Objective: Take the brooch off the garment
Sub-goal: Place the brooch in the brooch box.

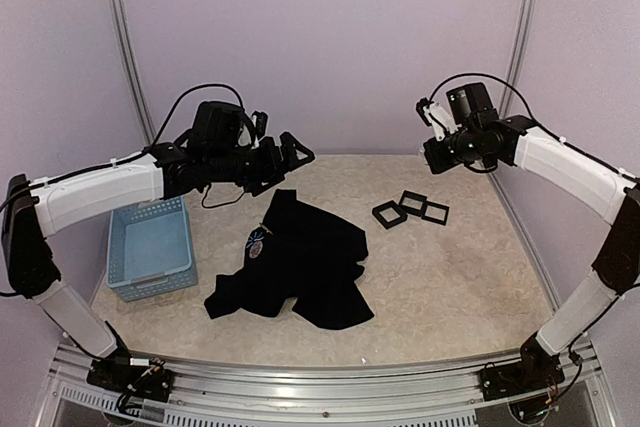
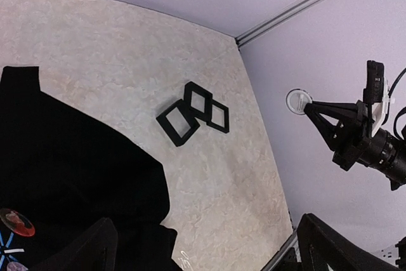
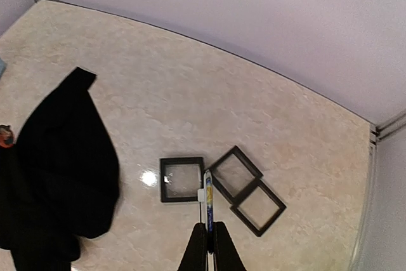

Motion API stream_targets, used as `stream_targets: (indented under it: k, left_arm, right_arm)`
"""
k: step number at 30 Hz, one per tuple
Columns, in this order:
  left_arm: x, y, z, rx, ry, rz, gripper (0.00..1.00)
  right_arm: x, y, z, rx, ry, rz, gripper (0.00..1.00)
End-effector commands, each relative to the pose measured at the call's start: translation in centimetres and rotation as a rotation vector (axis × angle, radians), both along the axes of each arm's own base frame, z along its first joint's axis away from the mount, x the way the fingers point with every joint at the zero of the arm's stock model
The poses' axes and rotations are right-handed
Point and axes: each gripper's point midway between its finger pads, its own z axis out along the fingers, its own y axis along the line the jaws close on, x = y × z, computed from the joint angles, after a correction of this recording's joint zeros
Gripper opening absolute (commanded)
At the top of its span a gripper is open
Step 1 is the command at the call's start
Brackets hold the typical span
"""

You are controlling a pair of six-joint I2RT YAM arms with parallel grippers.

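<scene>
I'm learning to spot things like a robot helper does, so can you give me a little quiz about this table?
1. True or false: the garment lies beside the blue basket, not inside it.
2. How many black square frames lie on the table?
3. Which arm's fingers pinch the small round badge?
Key: 1 true; 2 three; 3 the right fingers.

Table count: one black garment (image 1: 310, 262), one light-blue basket (image 1: 148, 211), three black square frames (image 3: 247, 187). More than one round brooch (image 2: 298, 101) is recorded. Grippers number two: the left gripper (image 1: 288, 162) and the right gripper (image 3: 209, 228).
</scene>
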Motion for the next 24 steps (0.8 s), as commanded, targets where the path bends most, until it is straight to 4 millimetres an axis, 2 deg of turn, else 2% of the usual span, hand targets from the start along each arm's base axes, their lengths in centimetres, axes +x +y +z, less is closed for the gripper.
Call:
stream_targets:
  k: [1, 5, 7, 14, 24]
  left_arm:
    - [-0.4, 1.7, -2.9, 0.076, 0.055, 0.085, 0.97]
    - [-0.7, 2.1, -3.4, 0.072, 0.074, 0.111, 0.97]
    - [-1.0, 2.3, -3.5, 0.067, 0.076, 0.121, 0.97]
    - [-1.6, 3.5, -4.0, 0.057, 0.062, 0.157, 0.98]
    - [-1.9, 4.4, -4.4, 0.061, 0.047, 0.164, 0.99]
  right_arm:
    - [1.4, -6.8, -5.7, -0.347, 0.08, -0.217, 0.0]
    - [2.9, -9.0, -8.2, -0.419, 0.12, -0.308, 0.0]
    - [3.7, -9.4, -9.6, -0.456, 0.147, -0.331, 0.0]
    - [5.6, -9.7, -14.1, -0.505, 0.227, -0.365, 0.0]
    - [7.7, -9.4, -17.2, -0.552, 0.272, -0.348, 0.0]
